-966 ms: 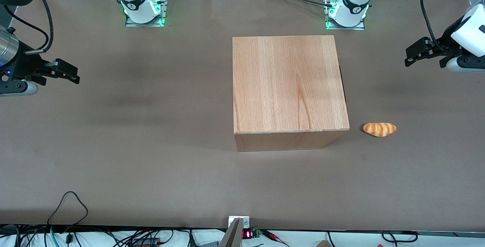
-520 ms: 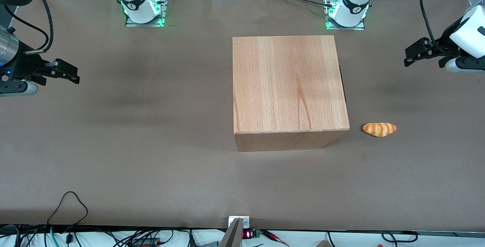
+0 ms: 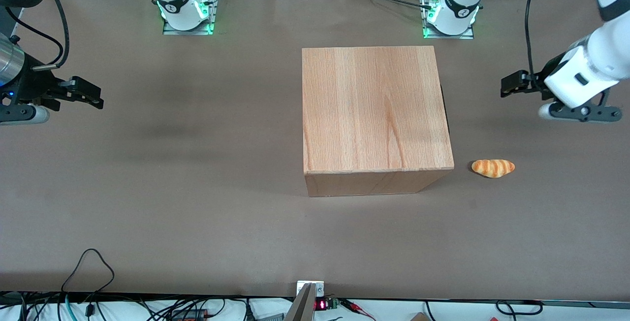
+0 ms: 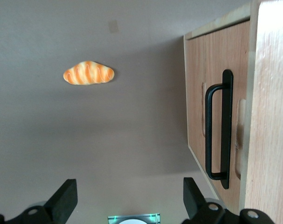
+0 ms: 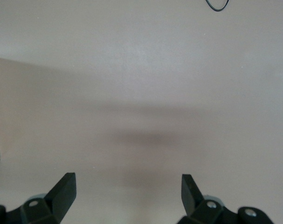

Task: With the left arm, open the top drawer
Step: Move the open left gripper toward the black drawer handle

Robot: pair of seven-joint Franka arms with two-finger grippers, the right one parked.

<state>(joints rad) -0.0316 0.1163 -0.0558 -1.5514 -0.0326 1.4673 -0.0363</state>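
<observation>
The top drawer [image 4: 215, 93] is a light-wood front panel set flush in the wooden casing [image 3: 374, 109], so it is closed. A long slim black bar handle [image 4: 220, 128] runs along the panel. In the front view only a dark sliver of that handle [image 3: 444, 107] shows at the casing's edge. My left arm's gripper [image 3: 509, 87] hangs above the table in front of the drawer, well apart from the handle. In the left wrist view the gripper [image 4: 129, 200] is open, with bare table between its black fingers [image 4: 66, 198].
A small striped bread roll [image 3: 493, 168] lies on the brown table, in front of the drawer and nearer the front camera than my gripper; it also shows as a bread roll [image 4: 88, 73] in the left wrist view. Cables [image 3: 88, 267] trail along the table's near edge.
The left arm has swung in from the table's end toward the casing and slightly nearer the front camera. The drawer and the bread roll have not moved.
</observation>
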